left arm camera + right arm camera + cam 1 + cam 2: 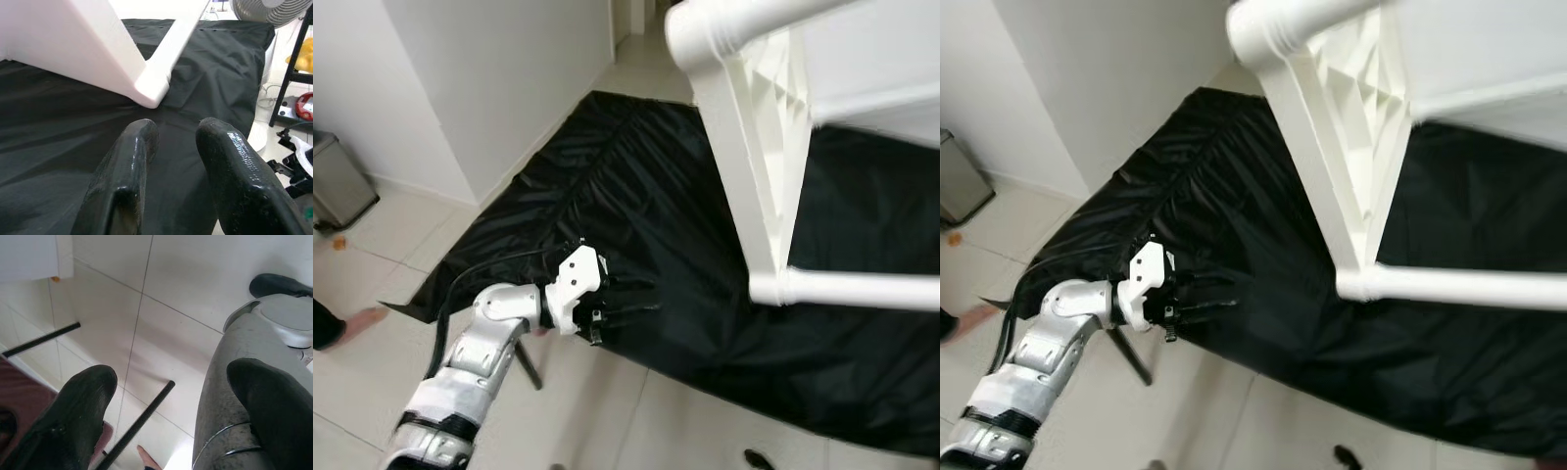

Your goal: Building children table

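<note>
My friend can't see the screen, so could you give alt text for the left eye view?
A white table frame stands tipped on a black sheet spread over a table on a tiled floor. The robot's left gripper reaches over the sheet's near edge. A small metal bin stands by the wall.

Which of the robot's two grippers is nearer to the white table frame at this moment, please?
Left. The left gripper reaches out over the black sheet, its open fingers pointing toward the white table frame. The right gripper hangs open over the tiled floor, away from the frame.
</note>
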Robot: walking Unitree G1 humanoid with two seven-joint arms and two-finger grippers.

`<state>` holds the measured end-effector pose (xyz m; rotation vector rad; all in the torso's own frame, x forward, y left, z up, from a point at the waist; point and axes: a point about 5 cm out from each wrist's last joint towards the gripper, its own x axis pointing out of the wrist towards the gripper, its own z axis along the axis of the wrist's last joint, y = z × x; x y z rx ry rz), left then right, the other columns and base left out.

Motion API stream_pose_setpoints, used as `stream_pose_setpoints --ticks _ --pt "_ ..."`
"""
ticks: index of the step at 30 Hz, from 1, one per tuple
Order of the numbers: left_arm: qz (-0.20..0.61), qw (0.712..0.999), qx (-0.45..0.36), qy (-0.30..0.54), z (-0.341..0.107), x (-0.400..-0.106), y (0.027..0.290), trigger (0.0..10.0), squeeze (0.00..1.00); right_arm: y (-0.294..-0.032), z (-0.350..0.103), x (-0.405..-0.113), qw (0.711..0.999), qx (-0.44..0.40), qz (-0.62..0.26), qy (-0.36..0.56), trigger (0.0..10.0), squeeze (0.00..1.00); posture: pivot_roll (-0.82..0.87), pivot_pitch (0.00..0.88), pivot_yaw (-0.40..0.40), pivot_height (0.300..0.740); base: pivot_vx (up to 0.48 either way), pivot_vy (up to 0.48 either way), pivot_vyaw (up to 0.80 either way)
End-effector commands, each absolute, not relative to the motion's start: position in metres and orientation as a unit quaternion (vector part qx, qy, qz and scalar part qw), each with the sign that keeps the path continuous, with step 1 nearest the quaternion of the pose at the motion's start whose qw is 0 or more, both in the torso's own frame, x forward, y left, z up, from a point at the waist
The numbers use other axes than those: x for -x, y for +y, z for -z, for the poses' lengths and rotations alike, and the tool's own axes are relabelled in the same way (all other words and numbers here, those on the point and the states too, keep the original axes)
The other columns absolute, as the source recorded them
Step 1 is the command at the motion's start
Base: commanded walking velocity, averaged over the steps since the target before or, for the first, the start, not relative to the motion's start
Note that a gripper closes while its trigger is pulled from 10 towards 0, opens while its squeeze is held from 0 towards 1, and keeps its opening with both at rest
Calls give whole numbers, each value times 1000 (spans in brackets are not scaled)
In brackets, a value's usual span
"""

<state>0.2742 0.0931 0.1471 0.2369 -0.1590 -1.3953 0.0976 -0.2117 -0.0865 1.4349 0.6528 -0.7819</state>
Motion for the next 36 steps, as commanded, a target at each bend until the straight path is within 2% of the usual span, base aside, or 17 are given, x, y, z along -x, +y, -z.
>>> stream_pose_setpoints --ticks 1,36 --pt "604 786 -106 -78 -150 -279 93 10000 0 -184 125 -30 756 -105 211 611 10000 0 38 42 86 740 0 0 0" --pt "604 786 -106 -78 -150 -279 93 10000 0 -184 125 -30 756 -105 211 611 10000 0 38 42 86 740 0 0 0"
